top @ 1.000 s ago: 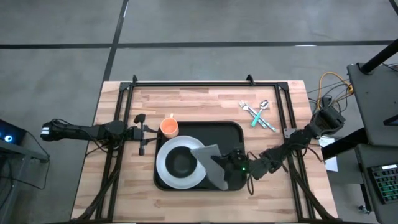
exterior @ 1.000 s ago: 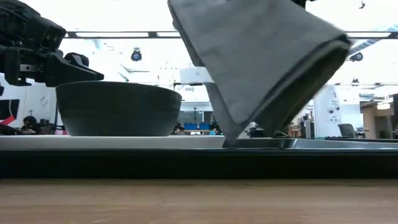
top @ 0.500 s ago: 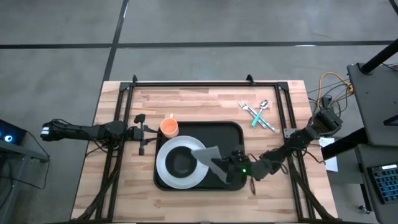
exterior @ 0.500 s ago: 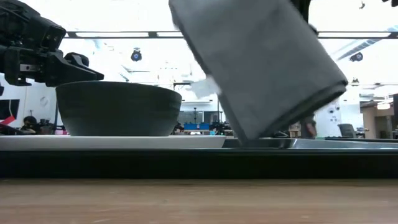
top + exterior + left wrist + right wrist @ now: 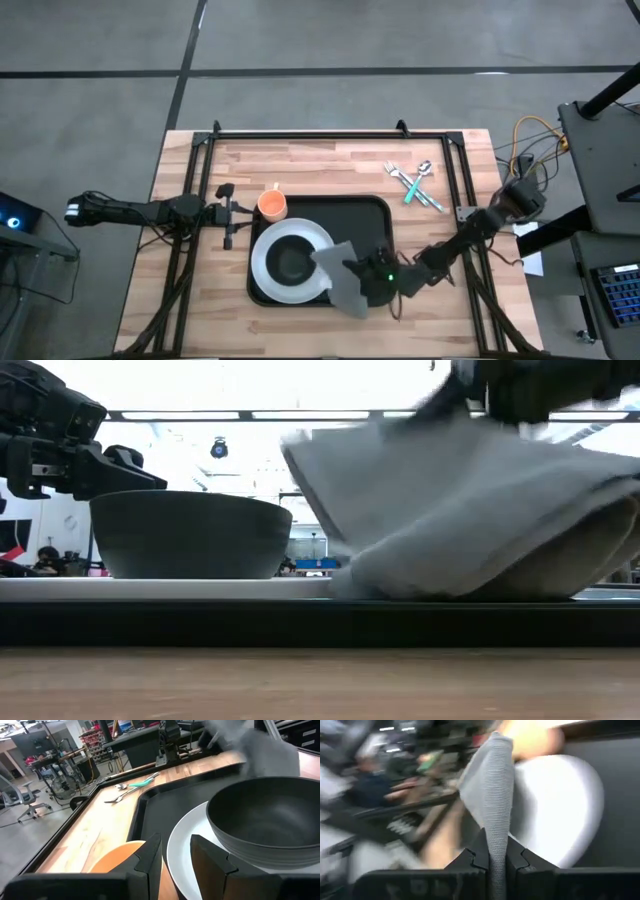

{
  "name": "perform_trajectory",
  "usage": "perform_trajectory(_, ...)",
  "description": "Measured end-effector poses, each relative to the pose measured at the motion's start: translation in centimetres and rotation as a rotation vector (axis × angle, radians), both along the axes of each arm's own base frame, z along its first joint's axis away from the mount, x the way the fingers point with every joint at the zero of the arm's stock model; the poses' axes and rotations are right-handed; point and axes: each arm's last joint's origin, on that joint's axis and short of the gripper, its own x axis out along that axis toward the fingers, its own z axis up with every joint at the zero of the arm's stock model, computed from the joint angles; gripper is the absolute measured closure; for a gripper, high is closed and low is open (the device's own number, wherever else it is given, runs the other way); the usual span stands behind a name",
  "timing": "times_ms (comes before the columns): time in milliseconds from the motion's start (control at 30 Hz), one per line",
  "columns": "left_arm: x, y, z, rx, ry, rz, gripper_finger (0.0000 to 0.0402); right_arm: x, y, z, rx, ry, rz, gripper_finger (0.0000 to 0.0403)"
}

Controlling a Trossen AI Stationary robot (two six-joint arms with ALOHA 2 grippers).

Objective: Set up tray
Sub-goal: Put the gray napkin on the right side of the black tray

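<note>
The black tray lies mid-table and carries a white plate with a dark bowl in it. A grey napkin droops over the plate's right edge and the tray's near part. In the low view the napkin slumps in folds on the tray's floor, right of the bowl. My right gripper is shut on it, low over the tray's near right part. My left gripper is open and waits left of the tray, beside an orange cup. My right gripper pinches the napkin's folded edge between its two fingers, several layers thick, coming in low from the table's right. The cloth hangs slack from the hold. Its lower folds rest on the tray.
A fork, a spoon and a teal-handled piece lie on the wood beyond the tray's far right corner. A black metal frame borders the table. Bare wood lies along the near edge and left of the tray.
My right gripper has moved down, still shut on the napkin. The napkin, which hung steeply with only its lower edge on the tray, has sunk and now slumps in folds across the tray's near part.
</note>
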Motion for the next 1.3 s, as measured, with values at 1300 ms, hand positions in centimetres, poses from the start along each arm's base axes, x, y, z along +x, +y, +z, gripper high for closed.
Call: perform_trajectory(1300,0.1,0.0,-0.1,0.001,0.015,0.001,0.0317,-3.2,-7.2,-5.1,-0.187,0.515,-0.235,0.0394)
